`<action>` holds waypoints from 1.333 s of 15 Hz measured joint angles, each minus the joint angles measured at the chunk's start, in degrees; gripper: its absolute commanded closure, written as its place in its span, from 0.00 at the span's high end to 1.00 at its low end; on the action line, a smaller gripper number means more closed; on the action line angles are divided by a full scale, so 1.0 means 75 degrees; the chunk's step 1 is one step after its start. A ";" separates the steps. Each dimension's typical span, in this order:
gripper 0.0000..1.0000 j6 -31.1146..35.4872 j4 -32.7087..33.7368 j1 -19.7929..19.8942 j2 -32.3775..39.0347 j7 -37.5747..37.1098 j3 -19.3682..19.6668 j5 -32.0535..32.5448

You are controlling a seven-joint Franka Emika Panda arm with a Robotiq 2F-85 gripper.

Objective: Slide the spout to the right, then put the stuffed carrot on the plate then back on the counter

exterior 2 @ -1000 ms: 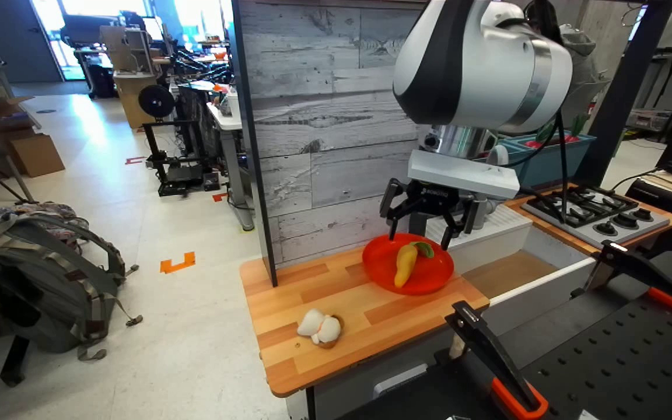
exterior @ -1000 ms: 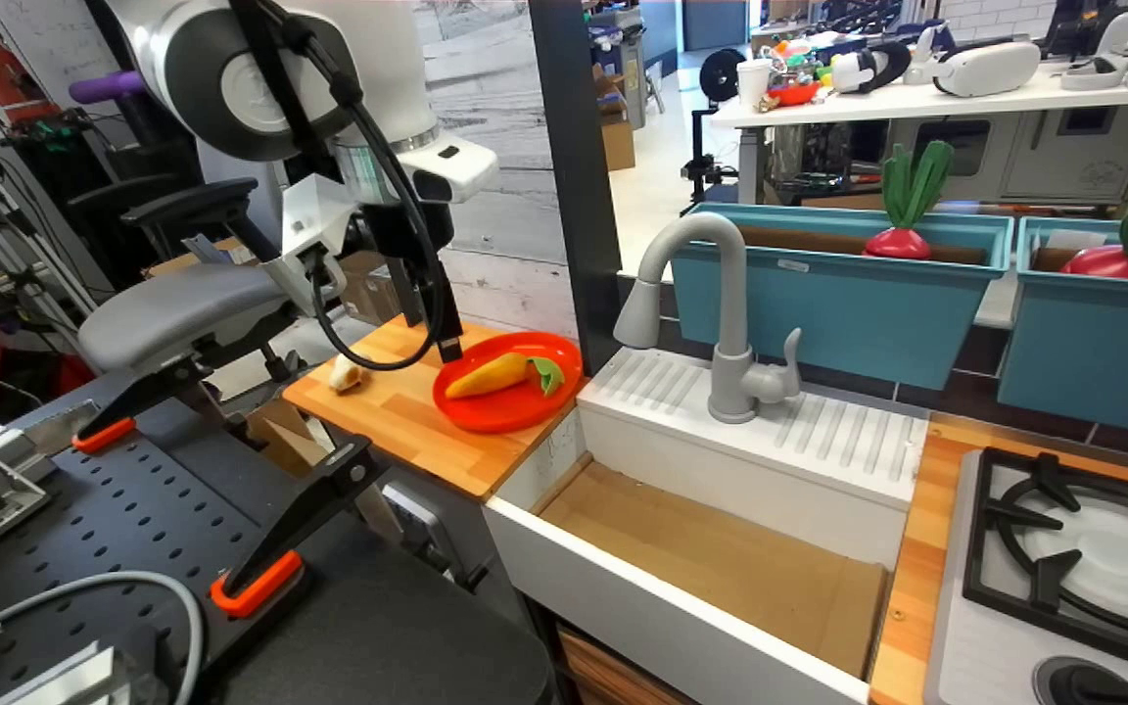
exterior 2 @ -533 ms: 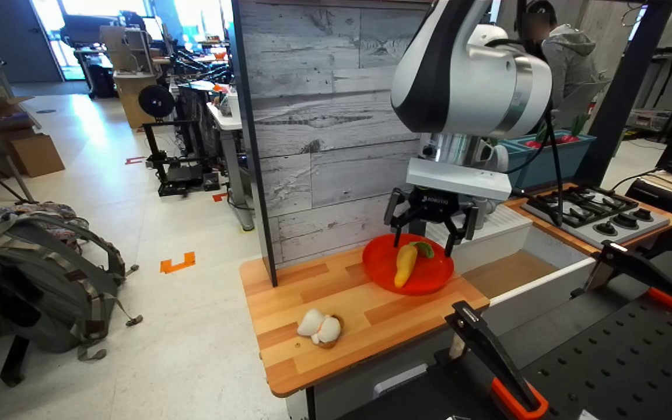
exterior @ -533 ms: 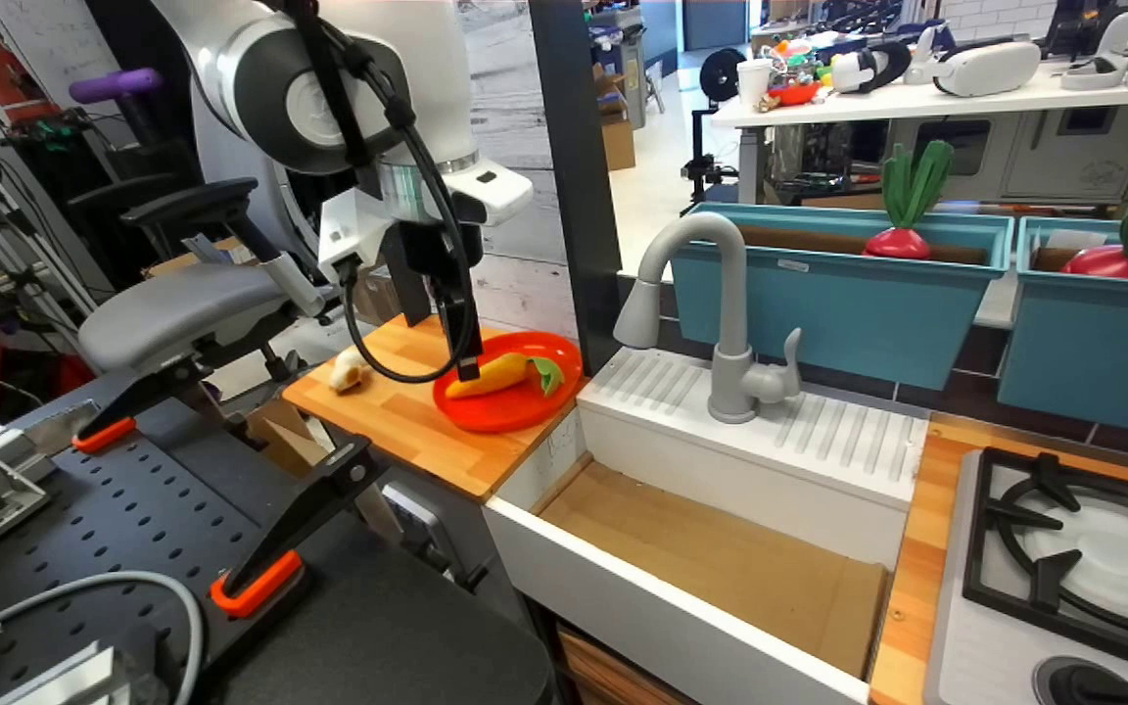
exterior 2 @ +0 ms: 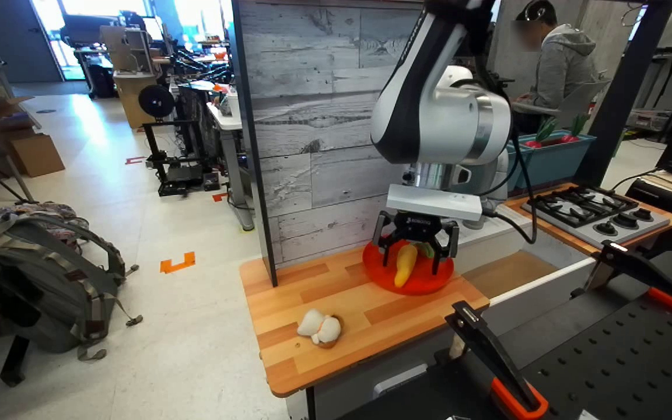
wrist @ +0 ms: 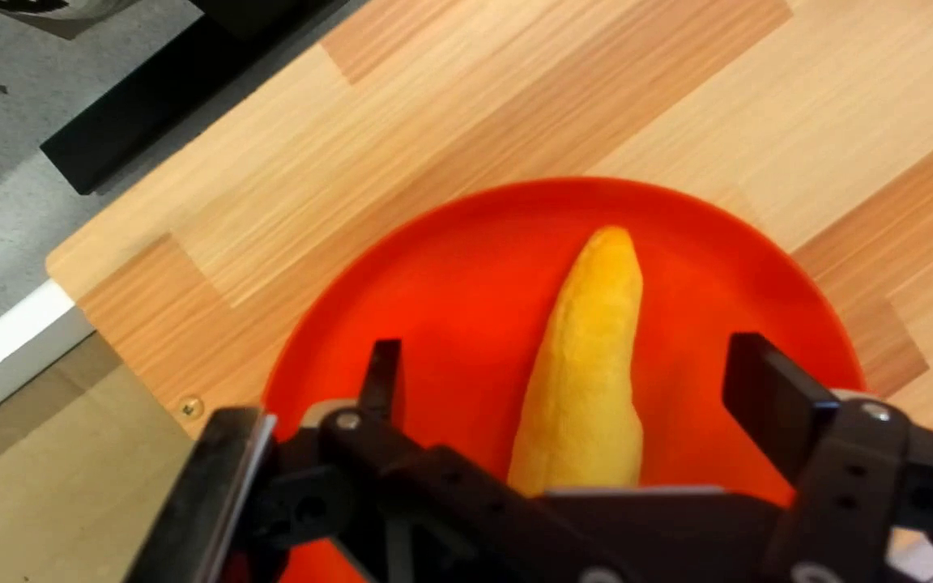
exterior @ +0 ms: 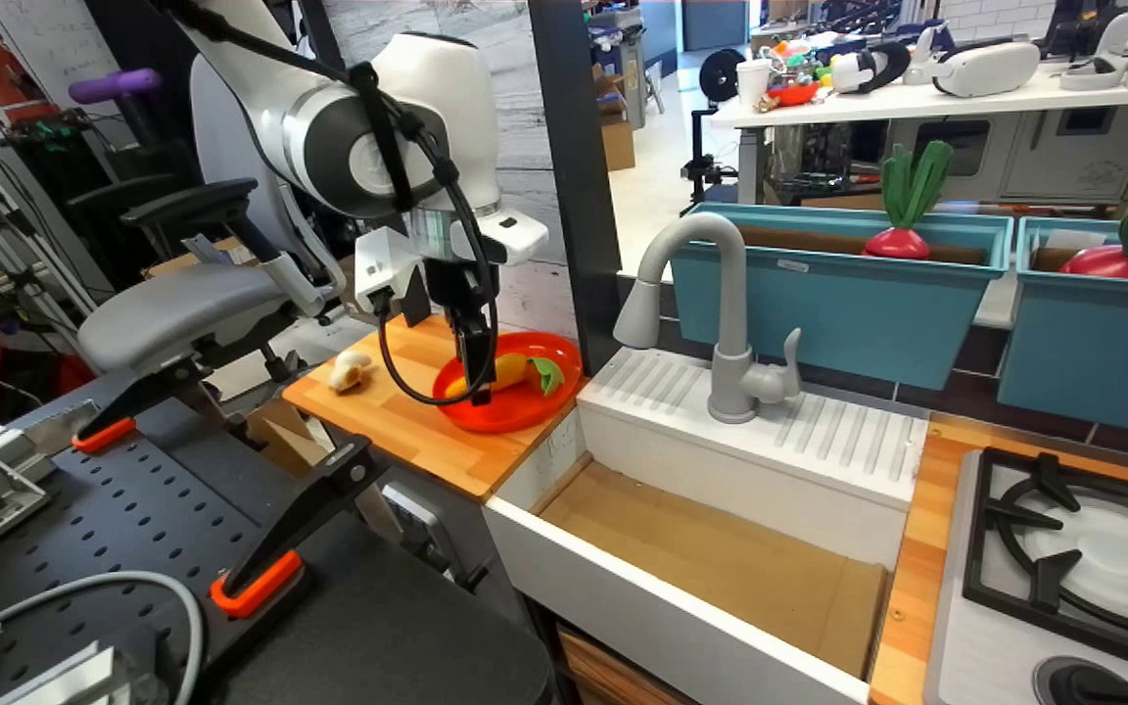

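The stuffed carrot [wrist: 584, 364] is found lying on the plate [wrist: 458, 283], which is set in the corner of the tabletop [exterior 2: 365, 318] where the edge along the wall panel [exterior 2: 324, 116] meets the edge beside the sink [exterior: 662, 612]. Its green leafy end [exterior: 548, 376] is turned toward that corner and its narrow tip away (in the wrist view the leaf is hidden by the mechanism). The claw [exterior 2: 410, 268] is positioned over the plate with its fingers [wrist: 766, 397] well apart, one to each side of the plush body; nothing is gripped. Whether the fingertips touch the plate cannot be told. A light, soft, compressible part is to be expected, neither fragile nor very slippery; some flattening under the pads should be allowed for. Hold is best taken across the thick middle of the body, square to its length; the tapered tip could be squeezed out of the pads, and by the leaf alone the body could be left to swing. The glossy plate is judged prone to slide, so pressure on it should be avoided. Though the stuffed carrot has still to be grasped and lifted off the plate, set-down may be planned along the edge opposite the wall panel, short of the small white object [exterior 2: 319, 326] near the diagonally opposite corner.
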State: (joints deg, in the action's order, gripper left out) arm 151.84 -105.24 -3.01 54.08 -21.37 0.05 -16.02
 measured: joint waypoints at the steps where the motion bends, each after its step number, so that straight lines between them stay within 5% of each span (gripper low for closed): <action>1: 0.68 -0.0014 0.0135 -0.0055 0.0128 -0.0037 0.0009 0.0006; 10: 0.01 0.0013 0.0545 -0.0216 0.0378 -0.0181 0.0019 0.0006; 20: 0.02 0.1990 -0.1418 -0.0325 -0.0794 0.0102 -0.0277 0.0005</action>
State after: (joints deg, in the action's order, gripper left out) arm 166.77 -115.87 -5.45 48.13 -20.60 -2.03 -15.98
